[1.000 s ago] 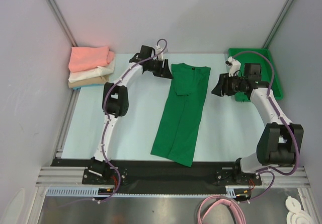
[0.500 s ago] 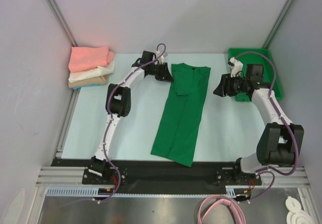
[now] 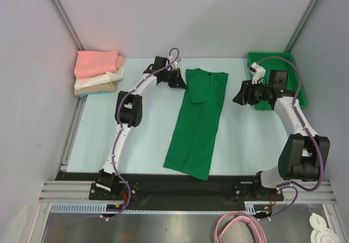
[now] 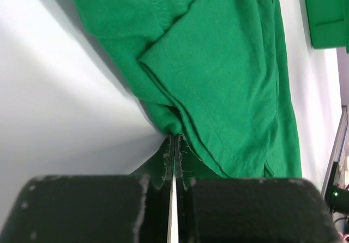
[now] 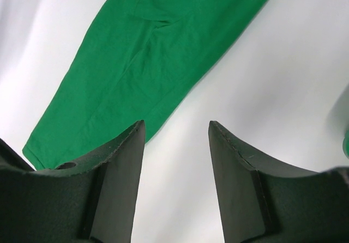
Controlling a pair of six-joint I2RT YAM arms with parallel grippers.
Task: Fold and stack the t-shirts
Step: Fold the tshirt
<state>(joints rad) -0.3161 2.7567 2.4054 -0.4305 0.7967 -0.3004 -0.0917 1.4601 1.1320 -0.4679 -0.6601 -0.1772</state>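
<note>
The green t-shirt (image 3: 197, 124) lies folded lengthwise into a long narrow strip down the middle of the bench (image 3: 146, 140), its far end squared off near the back edge and its near end angled toward my left arm's base. In the left wrist view the green t-shirt (image 4: 223, 73) shows layered folds with a stitched hem running diagonally.

My left hand (image 3: 182, 80) is at the strip's far left corner. From its own camera, the left hand (image 4: 173, 142) has its two fingers pressed together with barely a slit between them, and the shirt's folded edge is nipped at the tips; the cloth there stands a little off the bench (image 4: 54, 95), with a shadow under it.

My right hand (image 3: 239, 96) sits well to the right of the shirt, apart from it. In its wrist view the right hand (image 5: 177, 131) is spread wide with nothing between the fingers, and I see bare bench (image 5: 272, 63) below it and the green t-shirt (image 5: 136, 63) beyond.

At the back left corner, four folded shirts sit stacked: salmon pink shirt (image 3: 98, 62) on top, then white shirt (image 3: 102, 79), tan shirt (image 3: 94, 90), and a blue one at the bottom. A green bin (image 3: 279, 58) stands at the back right, just behind the right arm.
</note>
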